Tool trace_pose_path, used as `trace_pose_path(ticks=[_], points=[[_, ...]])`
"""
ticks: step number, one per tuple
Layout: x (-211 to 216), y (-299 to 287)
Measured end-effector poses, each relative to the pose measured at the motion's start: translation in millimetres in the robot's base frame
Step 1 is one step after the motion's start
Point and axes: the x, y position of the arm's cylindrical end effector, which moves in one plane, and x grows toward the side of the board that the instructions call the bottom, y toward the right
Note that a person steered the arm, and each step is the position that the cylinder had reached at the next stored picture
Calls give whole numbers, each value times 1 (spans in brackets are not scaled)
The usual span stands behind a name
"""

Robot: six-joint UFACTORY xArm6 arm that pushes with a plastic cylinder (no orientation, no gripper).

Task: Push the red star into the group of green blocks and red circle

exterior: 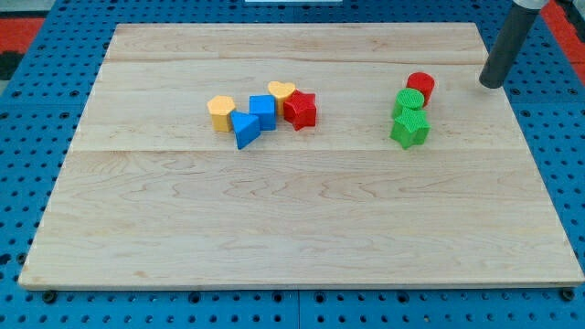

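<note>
The red star [300, 110] lies left of the board's middle top, touching a yellow heart [281, 90] and close to a blue cube [262, 111]. The group stands to the view's right: a red circle [420, 86] at the top, a green circle [409, 101] just below it, and a green star [409, 128] below that, all touching in a column. My tip [493, 85] is at the board's right edge, right of the red circle and far from the red star.
A blue triangle [244, 129] and a yellow hexagon [220, 112] sit left of the blue cube. The wooden board [302, 219] lies on a blue pegboard with red strips at the top corners.
</note>
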Motion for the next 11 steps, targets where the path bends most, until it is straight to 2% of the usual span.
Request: trace_pose_path(ticks=[1,3,4,5,6,7,8,9,11], points=[[0,-1],[-44,-25],[-46,-85],[-11,-120],[-4,-109],[-8,-154],[-22,-250],[-15,-337],[31,-347]])
